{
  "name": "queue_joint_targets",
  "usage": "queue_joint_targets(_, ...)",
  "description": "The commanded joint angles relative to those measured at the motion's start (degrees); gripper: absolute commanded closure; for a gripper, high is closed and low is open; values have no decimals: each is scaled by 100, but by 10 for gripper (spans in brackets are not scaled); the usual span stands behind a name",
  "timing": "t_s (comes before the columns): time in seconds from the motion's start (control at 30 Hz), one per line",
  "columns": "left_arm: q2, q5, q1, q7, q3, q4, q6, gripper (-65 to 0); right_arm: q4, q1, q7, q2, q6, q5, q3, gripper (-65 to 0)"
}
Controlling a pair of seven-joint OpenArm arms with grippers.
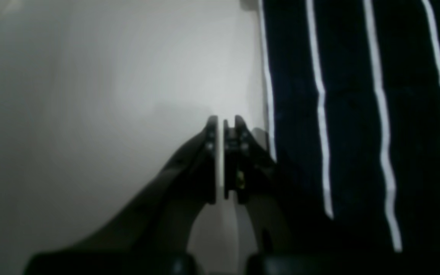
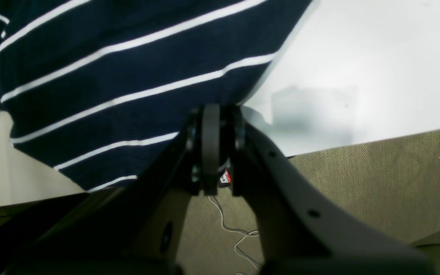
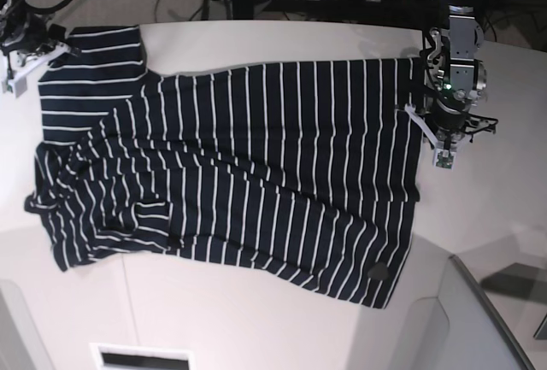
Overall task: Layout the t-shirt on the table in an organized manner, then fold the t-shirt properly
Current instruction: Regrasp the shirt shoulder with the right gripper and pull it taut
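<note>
T-shirt (image 3: 256,165): no legible writing.

t-shirt (image 1: 357,114): in the left wrist view we see it blurred, cut by the top, right and bottom edges.
right gripper (image 3: 26,41): at the base view's upper left, partly cut off.

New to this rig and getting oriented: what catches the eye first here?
The striped t-shirt dominates, spread across the white table with one sleeve bunched at the base view's left. The right gripper is pinched on its edge at the far-left corner; the left gripper sits shut on bare table beside the opposite edge.
</note>
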Motion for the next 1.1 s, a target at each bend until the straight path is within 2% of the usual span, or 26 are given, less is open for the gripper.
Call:
queue_joint_targets(0.0,-74,17,-53,-88,-17,81,39,0,173,-3,-38,92,7,46,6,-35)
queue_joint_targets(0.17,-74,17,-53,-88,-17,81,39,0,744,138,-557,92,-28,28,-187,-35)
queue_joint_targets(0.3,-74,17,-44,-88,-17,81,39,0,1061,270,-671,118,-634,28,-741,-35)
queue_joint_targets(0.5,-74,17,-44,-88,-17,81,39,0,1114,428,-680,224,-1294,37,-1603,-35)
queue_joint_targets(0.57,-74,17,26,-88,-17,89,39,0,1131,393,-645,197,-1452,46,-1515,-41)
queue_joint_targets(0.7,-118,17,26,-88,-17,81,39,0,1070,296,-671,171,-1505,81,-653,-59)
queue_joint_targets(0.77,-136,17,43,-88,-17,81,39,0,1061,217,-654,145,-1487,81,-398,-147)
queue_joint_targets(0.83,-136,17,79,-97,-17,89,39,0,1052,129,-610,136,-1469,81,-337,-297)
queue_joint_targets(0.9,-136,17,96,-97,-17,133,39,0,929,76,-592,127,-1214,81,-328,-443)
queue_joint_targets(0.93,-136,17,96,-97,-17,133,39,0,806,67,-495,118,-1012,81,-328,-489)
queue_joint_targets(1.0,-136,17,96,-97,-17,125,39,0,498,59,-276,109,-749,81,-328,-489)
queue_joint_targets(1.07,-136,17,96,-97,-17,107,39,0,94,59,-126,109,-705,81,-328,-453)
